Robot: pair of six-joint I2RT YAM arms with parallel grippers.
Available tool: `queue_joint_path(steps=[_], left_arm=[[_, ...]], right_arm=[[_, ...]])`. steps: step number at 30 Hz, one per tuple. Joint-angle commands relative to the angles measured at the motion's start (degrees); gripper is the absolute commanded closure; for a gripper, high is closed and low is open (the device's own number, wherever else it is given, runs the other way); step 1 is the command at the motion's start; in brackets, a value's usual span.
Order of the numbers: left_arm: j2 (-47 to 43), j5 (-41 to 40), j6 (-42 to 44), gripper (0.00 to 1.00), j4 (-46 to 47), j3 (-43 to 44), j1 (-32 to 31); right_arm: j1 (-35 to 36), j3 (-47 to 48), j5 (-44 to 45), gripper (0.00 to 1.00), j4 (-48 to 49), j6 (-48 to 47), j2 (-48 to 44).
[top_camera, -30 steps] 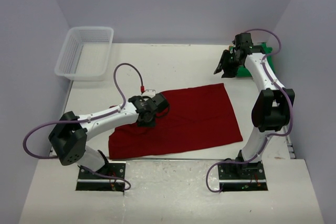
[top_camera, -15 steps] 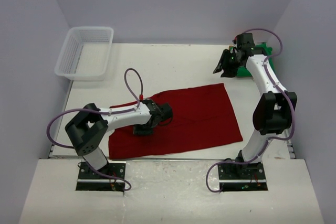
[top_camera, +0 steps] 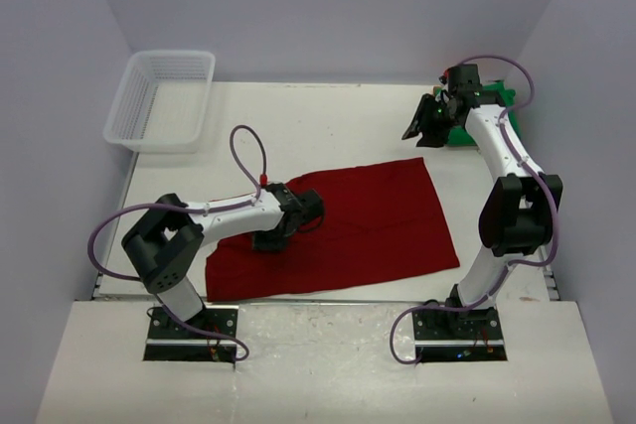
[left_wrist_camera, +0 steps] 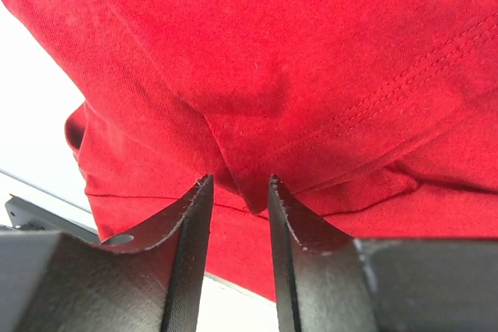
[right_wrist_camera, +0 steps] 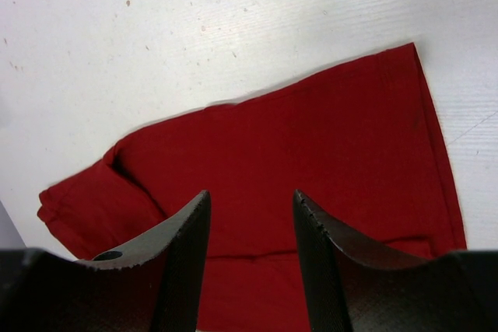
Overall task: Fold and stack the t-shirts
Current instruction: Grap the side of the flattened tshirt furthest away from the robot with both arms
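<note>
The dark red t-shirt (top_camera: 378, 215) lies spread flat across the middle of the tabletop (top_camera: 328, 126), its near hem along the near edge. The left arm reaches low from its base, elbow bent, wrist turned down onto the shirt's left part. The left gripper (left_wrist_camera: 233, 192) has its fingers (left_wrist_camera: 194, 207) a narrow way apart with a tuck of red cloth between them; whether they actually clamp it cannot be told. The right arm stands tall and stretches to the far right corner, where the right gripper (right_wrist_camera: 249, 207) hangs above the tabletop with fingers spread and nothing between them. Just beside it lies the bright green t-shirt (top_camera: 463, 135). A white mesh basket (top_camera: 124, 111) sits at the far left corner.
</note>
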Motion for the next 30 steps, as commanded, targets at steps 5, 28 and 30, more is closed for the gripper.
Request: queue_joint_path(steps=[5, 28, 30], left_arm=[[0.3, -0.2, 1.8, 0.68, 3.0, 0.6, 0.7], [-1.3, 4.5, 2.8, 0.75, 5.6, -2.3, 0.7], [-1.1, 4.9, 3.2, 0.77, 6.0, -2.4, 0.7]], right_arm=[[0.0, 0.4, -1.4, 0.52, 1.0, -1.1, -3.0], [0.0, 0.3, -2.0, 0.52, 1.2, -1.3, -2.9], [0.0, 0.3, -2.1, 0.52, 1.0, -1.3, -2.8]])
